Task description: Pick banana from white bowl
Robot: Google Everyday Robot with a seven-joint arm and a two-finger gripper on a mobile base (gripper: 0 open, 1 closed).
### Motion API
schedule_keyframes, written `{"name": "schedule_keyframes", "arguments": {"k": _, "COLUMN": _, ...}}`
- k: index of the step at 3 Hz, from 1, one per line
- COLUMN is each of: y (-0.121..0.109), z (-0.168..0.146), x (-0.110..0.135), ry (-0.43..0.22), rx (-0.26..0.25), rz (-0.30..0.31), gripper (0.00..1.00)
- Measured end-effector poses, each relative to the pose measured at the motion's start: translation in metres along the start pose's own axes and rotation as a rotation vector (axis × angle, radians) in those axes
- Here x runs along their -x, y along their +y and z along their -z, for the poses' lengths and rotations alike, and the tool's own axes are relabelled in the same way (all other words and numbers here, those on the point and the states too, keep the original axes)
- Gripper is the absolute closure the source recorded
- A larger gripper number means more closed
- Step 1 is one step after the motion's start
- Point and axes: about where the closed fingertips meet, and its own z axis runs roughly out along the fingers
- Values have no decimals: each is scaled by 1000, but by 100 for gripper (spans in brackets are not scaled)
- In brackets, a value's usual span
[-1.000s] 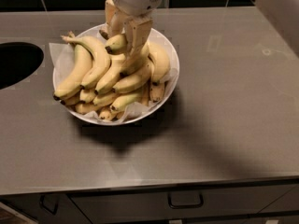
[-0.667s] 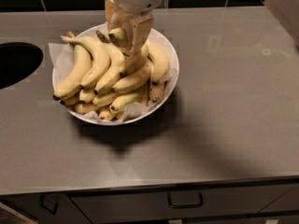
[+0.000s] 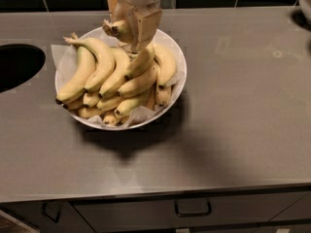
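Over white bowl (image 3: pixel 171 103), gripper (image 3: pixel 127 35) jaws clamp banana (image 3: pixel 112 28), just above pile (image 3: pixel 112 81)

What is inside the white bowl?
A pile of yellow bananas on a crinkled paper liner. The gripper hangs over the far side, holding one short banana. The bottom of the white bowl is covered.
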Motion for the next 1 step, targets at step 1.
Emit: {"name": "schedule_keyframes", "arguments": {"k": 1, "y": 0, "z": 1, "x": 0, "ry": 1, "rx": -2, "rz": 0, "gripper": 100}}
